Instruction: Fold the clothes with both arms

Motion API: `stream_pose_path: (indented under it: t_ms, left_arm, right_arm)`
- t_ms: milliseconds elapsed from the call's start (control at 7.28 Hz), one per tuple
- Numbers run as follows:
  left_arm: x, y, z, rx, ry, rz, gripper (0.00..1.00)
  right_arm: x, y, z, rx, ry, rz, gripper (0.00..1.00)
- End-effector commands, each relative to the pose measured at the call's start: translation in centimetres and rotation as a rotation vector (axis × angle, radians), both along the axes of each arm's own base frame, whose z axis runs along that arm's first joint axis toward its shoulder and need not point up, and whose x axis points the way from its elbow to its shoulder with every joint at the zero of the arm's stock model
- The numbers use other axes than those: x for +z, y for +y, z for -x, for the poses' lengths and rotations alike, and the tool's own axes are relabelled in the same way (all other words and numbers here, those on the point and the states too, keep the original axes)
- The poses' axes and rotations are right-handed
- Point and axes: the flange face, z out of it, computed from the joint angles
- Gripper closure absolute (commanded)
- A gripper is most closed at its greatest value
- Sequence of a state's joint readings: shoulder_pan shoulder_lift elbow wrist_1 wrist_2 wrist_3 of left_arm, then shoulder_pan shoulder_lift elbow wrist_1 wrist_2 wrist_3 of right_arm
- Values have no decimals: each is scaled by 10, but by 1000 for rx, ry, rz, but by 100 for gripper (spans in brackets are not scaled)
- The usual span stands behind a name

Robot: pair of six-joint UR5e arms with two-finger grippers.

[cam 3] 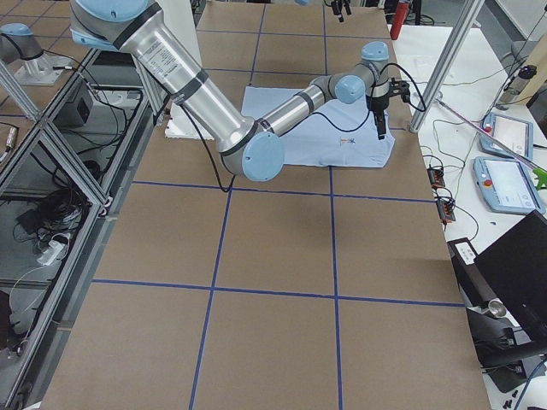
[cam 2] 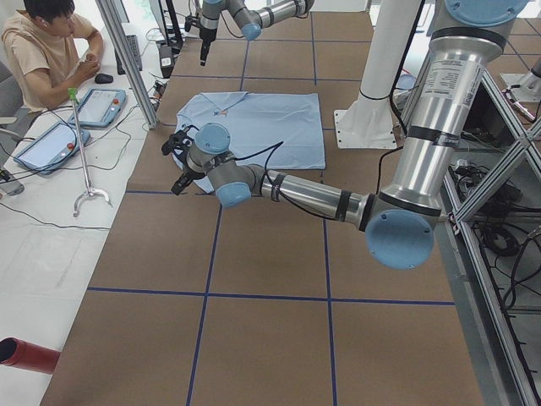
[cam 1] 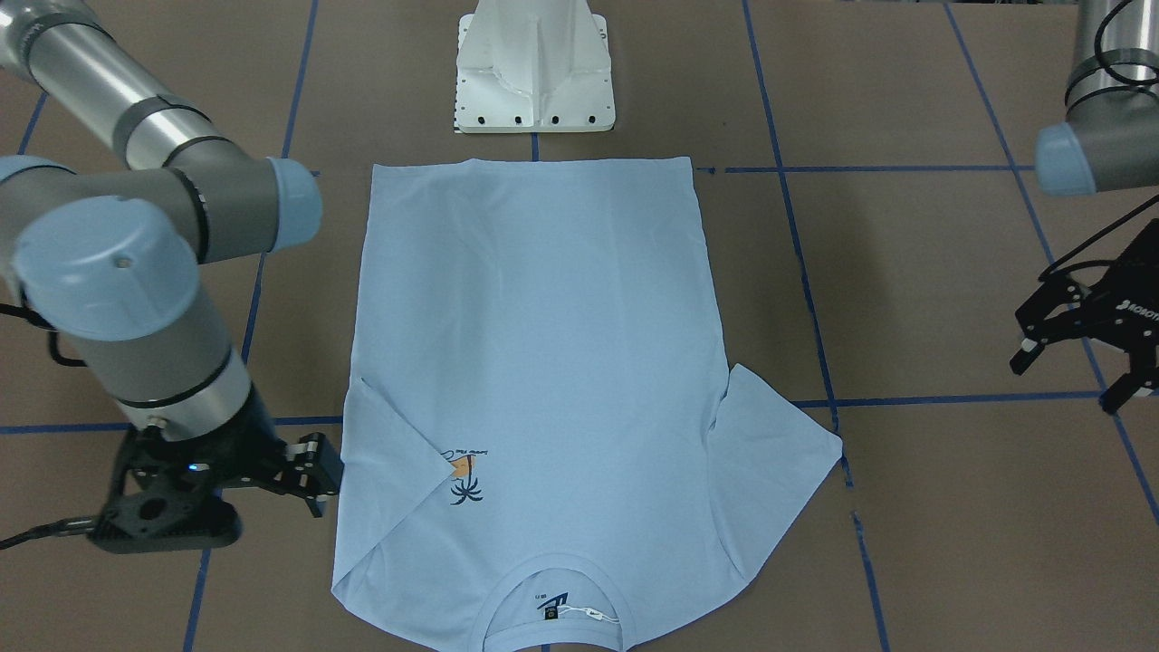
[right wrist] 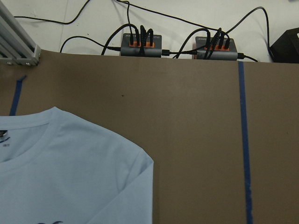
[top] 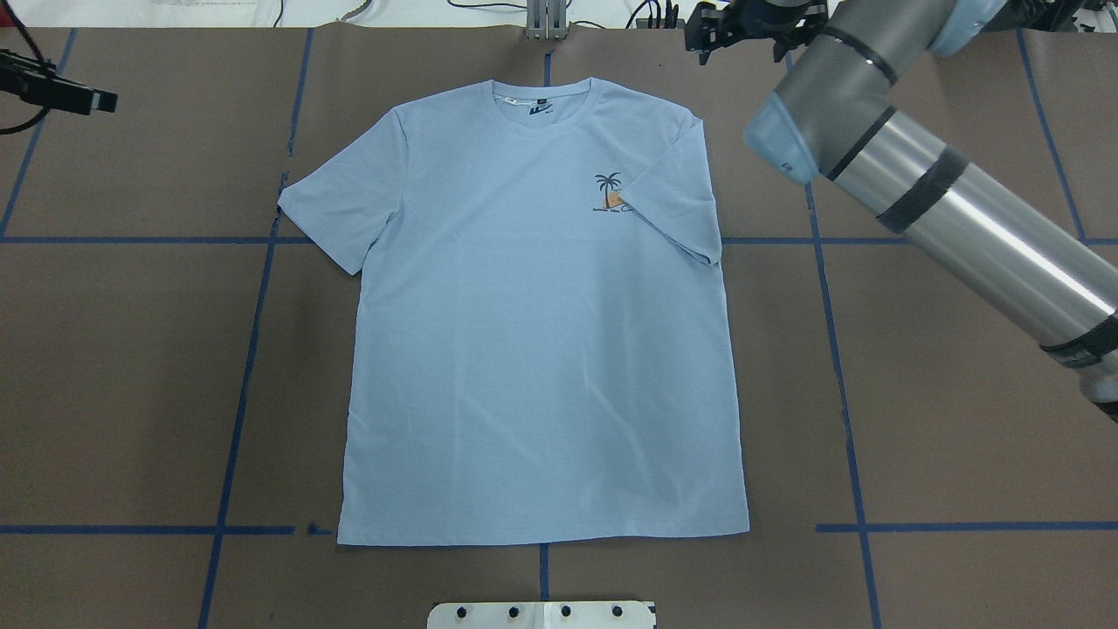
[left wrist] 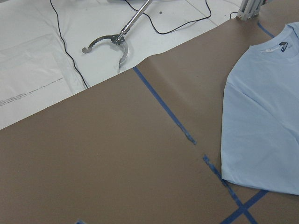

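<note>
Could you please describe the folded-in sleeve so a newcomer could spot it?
Start at the light blue T-shirt flat on the brown table. The sleeve is on the robot's right, touching the palm print; unlike the outspread other sleeve, it lies over the chest.

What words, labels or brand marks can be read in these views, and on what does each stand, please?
"ROBOTI", cut off at the picture's edge: on the left end effector.
Lettering at the chest print of the T-shirt: too small to read.
Neck label: blurred, unreadable.

Brown tape-gridded tabletop (top: pixel 113 376) is exposed flanking the light blue T-shirt (top: pixel 541 349); just beyond its hem a white pedestal base (cam 1: pixel 534 72) is set.
</note>
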State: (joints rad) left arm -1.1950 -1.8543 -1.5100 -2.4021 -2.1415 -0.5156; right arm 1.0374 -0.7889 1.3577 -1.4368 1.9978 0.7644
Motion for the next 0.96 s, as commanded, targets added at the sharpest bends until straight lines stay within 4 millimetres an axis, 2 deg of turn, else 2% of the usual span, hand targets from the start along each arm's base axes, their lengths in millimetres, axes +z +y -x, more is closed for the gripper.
stream_pose_path:
  t_ms: [0, 275, 412, 550, 687, 825]
  left_arm:
    - [-7, -15, -79, -27, 6, 63, 0]
    - [-4, -11, -134, -102, 28, 136, 4]
    - [0, -2, -163, -156, 64, 206, 35]
    - [6, 10, -194, -206, 103, 280, 50]
    - [9, 17, -211, -231, 92, 280, 50]
    - [20, 17, -216, -230, 75, 292, 50]
  right_arm:
    - [60, 4, -110, -80, -5, -49, 0]
    - [124, 22, -178, -160, 6, -85, 0]
    - [146, 35, -203, -155, -4, -87, 0]
    - [157, 42, -207, -151, -3, -91, 0]
    - [156, 42, -207, -148, -5, -93, 0]
    - [156, 43, -207, -145, -5, -90, 0]
